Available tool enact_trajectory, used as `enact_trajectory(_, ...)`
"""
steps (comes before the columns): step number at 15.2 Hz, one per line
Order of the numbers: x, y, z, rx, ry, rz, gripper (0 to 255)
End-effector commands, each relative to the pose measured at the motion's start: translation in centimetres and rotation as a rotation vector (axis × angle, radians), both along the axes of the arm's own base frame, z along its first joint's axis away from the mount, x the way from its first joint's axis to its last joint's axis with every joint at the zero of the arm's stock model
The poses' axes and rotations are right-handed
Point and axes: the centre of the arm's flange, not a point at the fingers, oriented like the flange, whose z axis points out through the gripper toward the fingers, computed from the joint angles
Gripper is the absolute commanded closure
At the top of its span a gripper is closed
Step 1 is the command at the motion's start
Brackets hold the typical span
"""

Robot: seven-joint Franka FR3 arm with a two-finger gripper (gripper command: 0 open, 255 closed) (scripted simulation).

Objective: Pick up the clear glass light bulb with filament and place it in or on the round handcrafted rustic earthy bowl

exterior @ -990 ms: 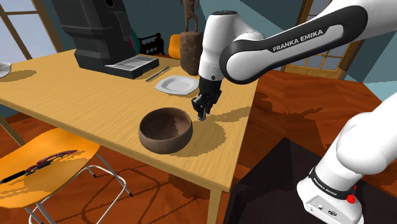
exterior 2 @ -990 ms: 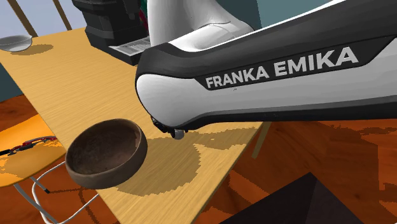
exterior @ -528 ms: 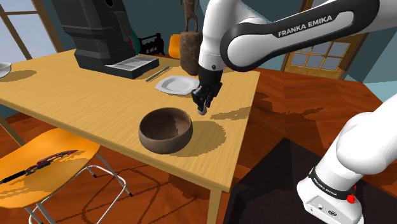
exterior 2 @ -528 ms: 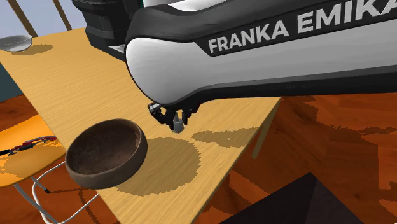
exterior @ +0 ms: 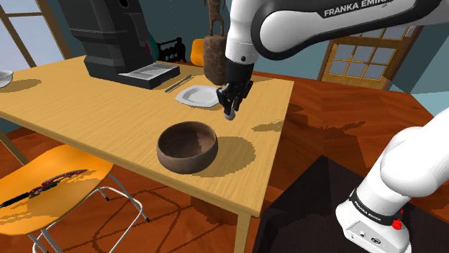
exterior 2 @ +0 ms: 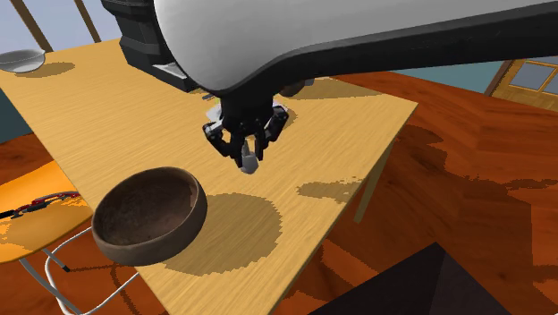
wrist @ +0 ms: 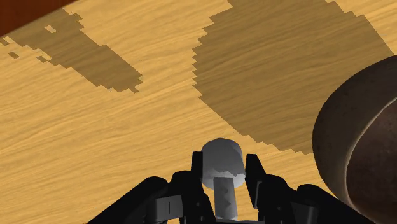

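Claw (exterior: 230,108) (exterior 2: 249,154) (wrist: 222,167): pointing down, fingers closed against the sides of the light bulb.
Light bulb (exterior: 230,115) (exterior 2: 250,165) (wrist: 222,160): pale grey, held in the air above the worktop (exterior: 86,108), rounded end downward.
Bowl (exterior: 186,159) (exterior 2: 143,237) (wrist: 343,133): round, brown, rough; on the worktop, nearer than the claw and to the shoulder view's left of it.
Arm (exterior: 316,29) writing: "FRANKA EMI", cut off by the top edge.
Far side: white plate (exterior: 200,95), black machine (exterior: 119,39).

Bright overhead light casts blocky, jagged shadows on the table (exterior: 86,108).

bowl (exterior: 183,159) mouth open | plate (exterior: 201,95), coffee machine (exterior: 108,36) beyond (well apart)
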Motion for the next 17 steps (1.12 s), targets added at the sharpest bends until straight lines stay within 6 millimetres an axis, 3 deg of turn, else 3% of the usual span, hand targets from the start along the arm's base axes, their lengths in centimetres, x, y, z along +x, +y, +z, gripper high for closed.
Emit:
enact_trajectory(1,0.0,0.1,1.1,0.000,0.000,0.000,255)
enact_trajectory(17,0.0,0.1,9.5,0.000,0.000,0.000,255)
